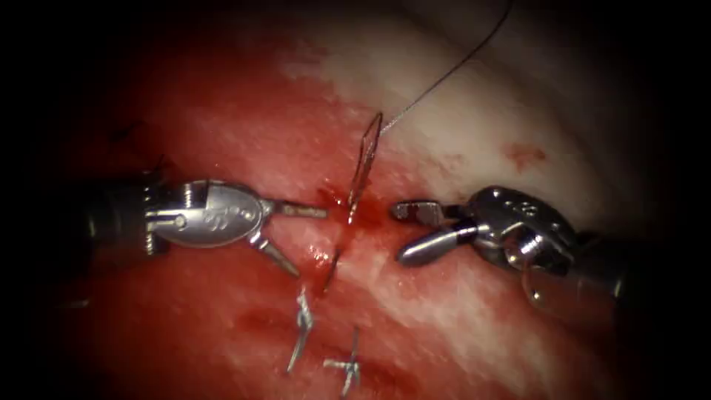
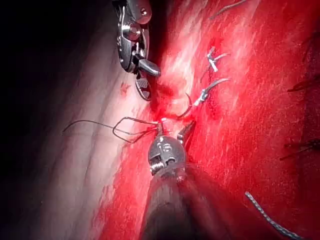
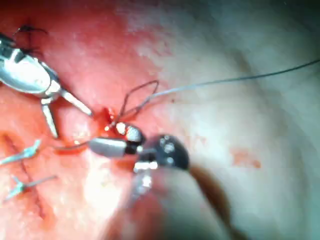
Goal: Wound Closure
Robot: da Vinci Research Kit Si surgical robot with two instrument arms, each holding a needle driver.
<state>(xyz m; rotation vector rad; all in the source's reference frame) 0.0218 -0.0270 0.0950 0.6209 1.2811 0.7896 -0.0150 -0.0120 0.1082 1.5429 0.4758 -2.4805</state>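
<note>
The cut [image 1: 348, 222] runs down the red, wet tissue [image 1: 244, 126]. A loop of thread [image 1: 366, 157] rises from the cut, and its strand [image 1: 444, 74] runs up and to the right. The thread's short tail lies on the tissue just below the loop, held by neither tool. My left tool [image 1: 311, 242] [image 2: 175, 129] is left of the cut, open and holding nothing. My right tool [image 1: 396, 234] [image 3: 107, 139] is right of the cut, open and also holding nothing. Each tool's tips are close to the loop's base.
Two finished stitches with cut thread ends [image 1: 302, 326] [image 1: 348, 364] lie lower along the cut. Red fluid [image 1: 366, 216] pools at the loop's base. Paler tissue [image 1: 518, 111] lies to the upper right, with a small red spot [image 1: 524, 154].
</note>
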